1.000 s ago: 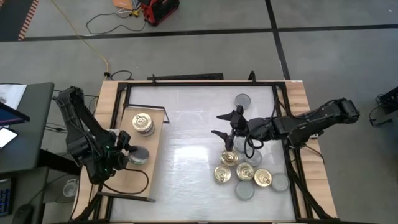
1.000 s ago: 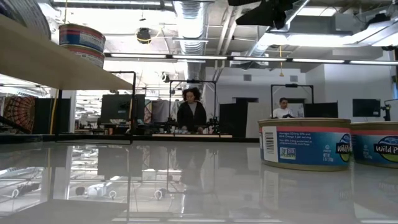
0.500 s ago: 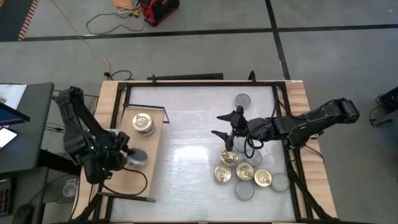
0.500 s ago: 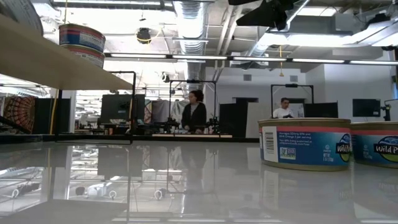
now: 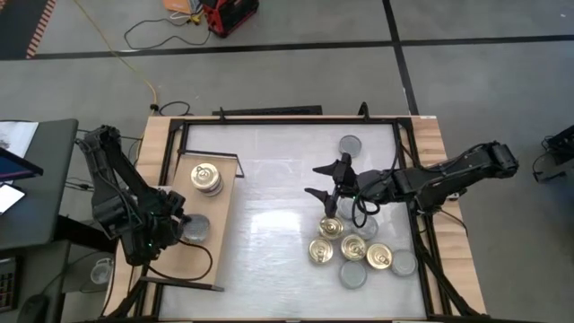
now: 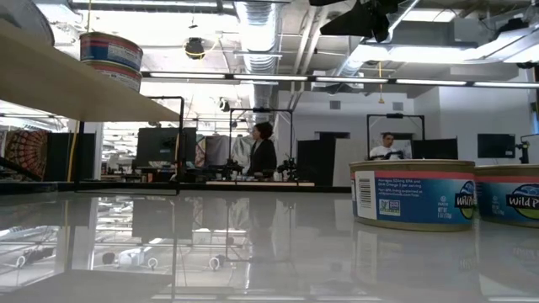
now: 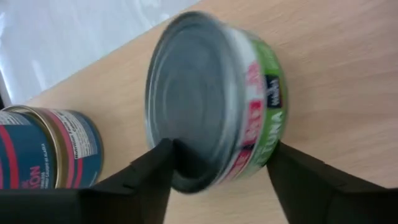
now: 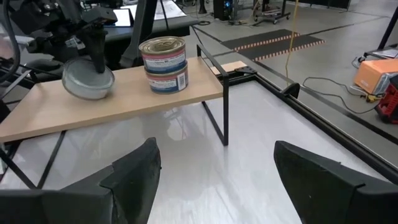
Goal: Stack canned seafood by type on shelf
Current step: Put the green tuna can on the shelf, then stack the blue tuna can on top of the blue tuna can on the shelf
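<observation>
On the shelf [image 5: 218, 235] | left gripper [image 5: 179, 226] fingers standing apart beside tilted green tuna tin [image 7: 211, 106] | tin well in from the edge | right gripper [image 5: 325, 179] waiting open.

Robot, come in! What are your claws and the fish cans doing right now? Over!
Left gripper at the shelf, fingers around a tilted silver-top tuna tin. Right gripper open above the loose tins. Two tins stacked on shelf. Nothing blocking.

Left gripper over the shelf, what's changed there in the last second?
The left gripper has pulled back toward the shelf's outer edge, its fingers spreading around the tilted silver-topped tuna tin. The two-tin stack, the right gripper and the table's tins haven't moved.
</observation>
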